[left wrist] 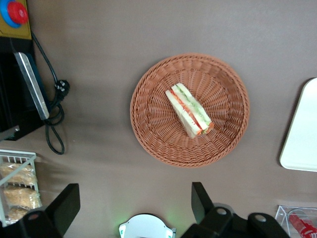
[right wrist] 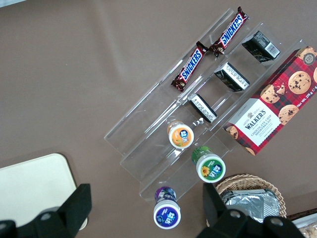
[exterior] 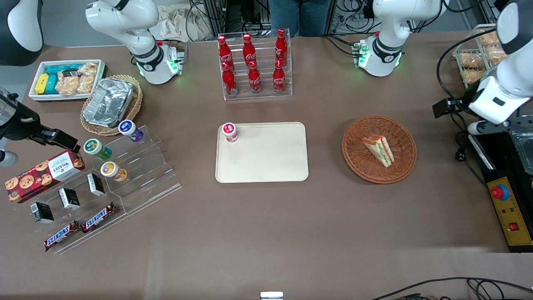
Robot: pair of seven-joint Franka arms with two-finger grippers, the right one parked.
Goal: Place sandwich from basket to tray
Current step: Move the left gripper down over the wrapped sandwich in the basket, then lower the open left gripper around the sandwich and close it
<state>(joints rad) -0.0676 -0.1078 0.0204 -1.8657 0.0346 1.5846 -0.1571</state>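
The sandwich (left wrist: 189, 110) is lying untouched in the basket (left wrist: 148, 129), the tray (exterior: 262, 166) is waiting, and the gripper (left wrist: 133, 208) is hovering high above with jaws spread

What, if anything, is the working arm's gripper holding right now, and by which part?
Nothing. The gripper is open and empty, hanging high above the table, beside the basket. The sandwich lies untouched in the basket.

Even overhead lighting is illuminating the brown matte table (exterior: 266, 233); shadows are staying soft. Glare is showing on the crinkled silver foil container (exterior: 108, 102). The black two-finger gripper (left wrist: 133, 210) is appearing slightly blurred.
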